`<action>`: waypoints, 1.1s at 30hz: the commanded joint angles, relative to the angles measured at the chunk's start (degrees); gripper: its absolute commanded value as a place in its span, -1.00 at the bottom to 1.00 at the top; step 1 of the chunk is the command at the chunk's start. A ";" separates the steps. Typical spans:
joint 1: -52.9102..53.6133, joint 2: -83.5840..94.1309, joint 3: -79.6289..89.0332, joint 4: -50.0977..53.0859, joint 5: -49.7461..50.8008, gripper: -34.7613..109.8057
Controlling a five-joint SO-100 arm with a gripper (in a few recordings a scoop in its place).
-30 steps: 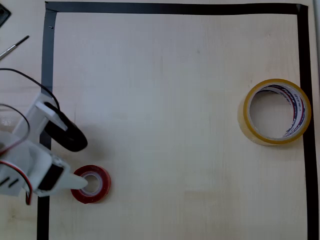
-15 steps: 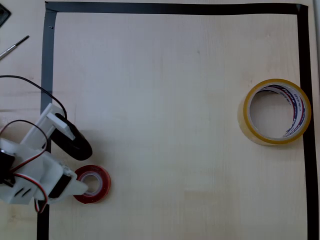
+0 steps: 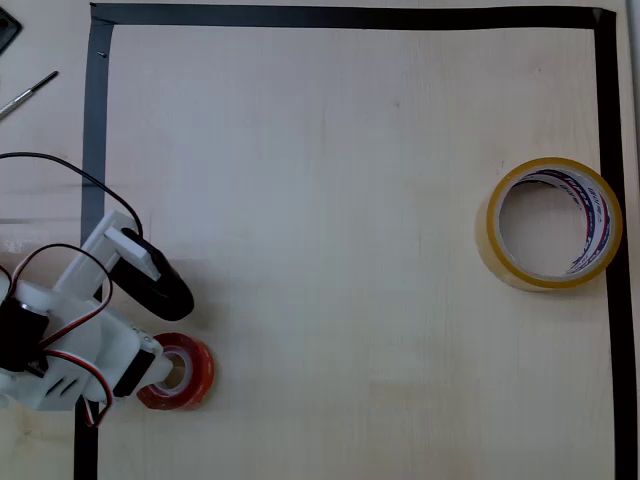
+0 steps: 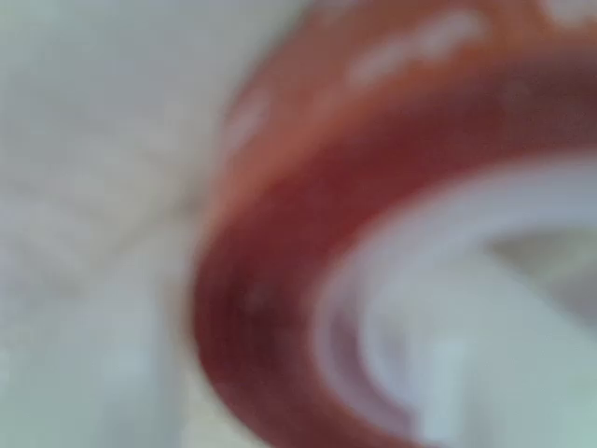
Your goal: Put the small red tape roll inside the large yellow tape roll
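The small red tape roll (image 3: 195,372) lies flat near the bottom left of the overhead view, just inside the black tape border. My gripper (image 3: 172,336) has closed on it: the white finger (image 3: 158,371) dips into the roll's hole, while the black wrist camera stands off just beyond the roll's upper edge. The wrist view is blurred and very close on the red roll (image 4: 270,252) and its white core. The large yellow tape roll (image 3: 492,240) lies flat far off at the right edge, its hole showing bare table.
A black tape border (image 3: 350,16) frames the light wooden table. A thin metal tool (image 3: 28,93) lies outside it at top left. A black cable (image 3: 60,165) loops over the arm. Bare table stretches between the two rolls.
The arm has swung lower and the black wrist camera has come closer to the red roll. The red roll has shifted slightly down and left. The yellow roll has not moved.
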State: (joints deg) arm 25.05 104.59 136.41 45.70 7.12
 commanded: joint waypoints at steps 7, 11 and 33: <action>-6.42 20.74 0.53 1.14 0.26 -0.52; -15.47 32.70 -1.05 1.23 0.00 -0.52; -33.40 9.32 -17.23 -29.18 0.09 -0.52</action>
State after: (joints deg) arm -7.73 115.31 126.74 25.58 7.21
